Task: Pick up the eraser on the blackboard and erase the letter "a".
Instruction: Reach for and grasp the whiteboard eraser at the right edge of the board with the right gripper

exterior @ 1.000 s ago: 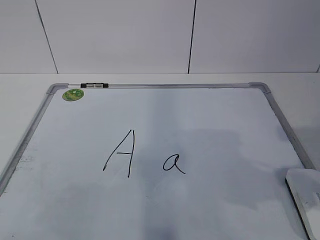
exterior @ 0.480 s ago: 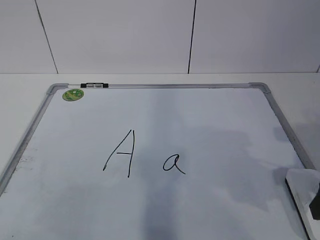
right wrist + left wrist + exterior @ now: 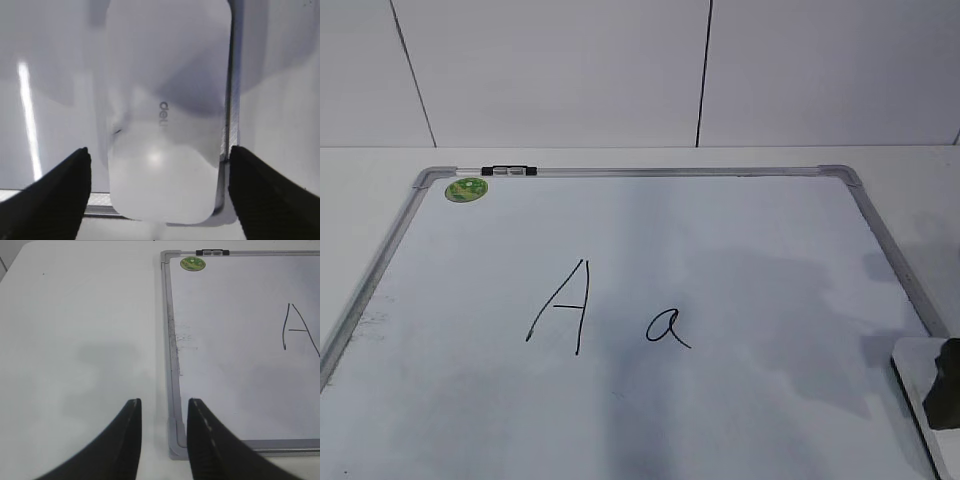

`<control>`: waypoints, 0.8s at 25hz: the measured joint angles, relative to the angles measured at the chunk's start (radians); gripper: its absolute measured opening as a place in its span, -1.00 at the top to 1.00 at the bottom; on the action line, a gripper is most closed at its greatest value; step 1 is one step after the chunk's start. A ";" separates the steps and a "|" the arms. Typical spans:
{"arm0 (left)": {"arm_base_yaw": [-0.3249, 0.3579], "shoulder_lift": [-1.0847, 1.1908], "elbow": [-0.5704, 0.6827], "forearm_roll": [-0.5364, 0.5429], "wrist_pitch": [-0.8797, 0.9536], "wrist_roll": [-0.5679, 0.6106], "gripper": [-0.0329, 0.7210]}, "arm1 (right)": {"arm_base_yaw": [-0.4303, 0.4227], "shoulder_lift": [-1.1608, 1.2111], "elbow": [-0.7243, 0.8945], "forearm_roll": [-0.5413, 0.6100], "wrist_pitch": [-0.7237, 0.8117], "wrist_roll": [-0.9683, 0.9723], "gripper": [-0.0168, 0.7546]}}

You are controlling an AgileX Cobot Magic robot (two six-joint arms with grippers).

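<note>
Right claw (image 3: pixel 159 192) spread wide, empty, straddling eraser (image 3: pixel 167 110); fingers clear of sides.

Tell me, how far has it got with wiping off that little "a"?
Nothing is wiped yet: the letter "a" is intact on the blackboard. In hand: the right gripper is open, fingers either side of the eraser. Gripping, lifting and wiping remain. The left gripper hangs by the board's corner.
</note>
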 joint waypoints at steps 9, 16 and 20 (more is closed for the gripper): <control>0.000 0.000 0.000 0.000 0.000 0.000 0.29 | 0.000 0.073 -0.017 -0.012 -0.031 0.003 -0.80; 0.000 0.000 0.000 0.000 0.000 0.000 0.29 | 0.000 0.121 -0.050 -0.031 -0.039 0.013 -0.80; 0.000 0.000 0.000 0.000 0.000 0.000 0.29 | 0.000 0.148 -0.061 -0.037 -0.046 0.017 -0.79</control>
